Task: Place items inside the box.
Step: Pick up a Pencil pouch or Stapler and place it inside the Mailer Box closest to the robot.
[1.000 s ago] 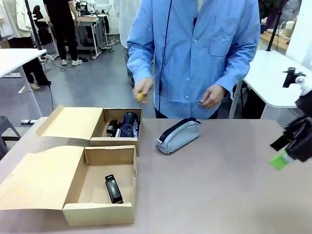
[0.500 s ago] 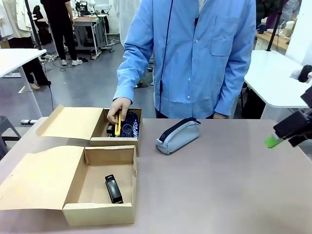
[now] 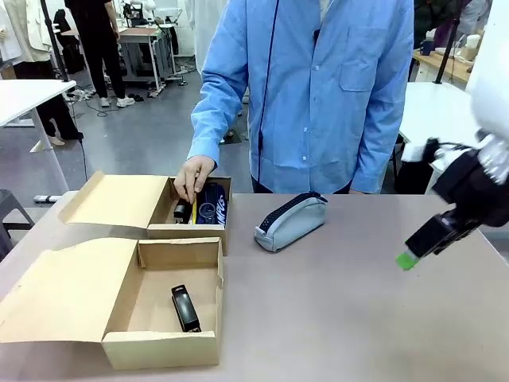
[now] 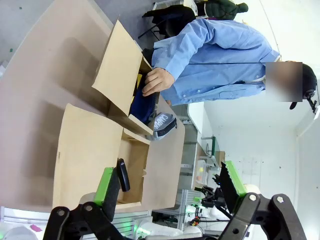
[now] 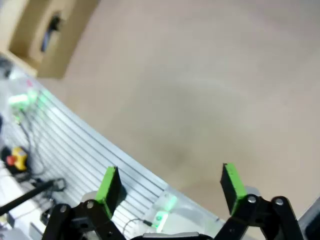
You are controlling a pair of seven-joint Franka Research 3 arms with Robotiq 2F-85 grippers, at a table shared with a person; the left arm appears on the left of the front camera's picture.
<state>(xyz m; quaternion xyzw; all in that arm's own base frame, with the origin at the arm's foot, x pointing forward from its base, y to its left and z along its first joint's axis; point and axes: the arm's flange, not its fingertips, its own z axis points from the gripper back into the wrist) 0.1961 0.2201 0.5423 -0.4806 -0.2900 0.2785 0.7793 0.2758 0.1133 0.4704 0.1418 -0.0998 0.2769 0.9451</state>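
Grey pouch (image 3: 291, 221) is lying on the table (image 3: 358, 318), outside both boxes and untouched. Just left of the pouch the far box (image 3: 188, 231) is standing open, and a person's hand (image 3: 193, 177) is reaching into it with a yellow item (image 3: 193, 208), beside a navy pouch (image 3: 213, 204). Left of the pouch and nearer the robot, the near box (image 3: 163, 348) is holding one stapler (image 3: 185, 309). The right gripper (image 5: 170, 182) is hanging well to the right of the pouch above bare table, its jaws spread wide and carrying nothing. The left gripper (image 4: 169, 182) is likewise gaping wide and empty, high up and well away from the pouch.

The pouch looks soft and rounded, so a shallow or off-centre pinch is likely to be squeezing it out of the grip, or shoving it left against the far box. Carrying it to that box while the hand is inside risks striking the person; the near box seems safer.
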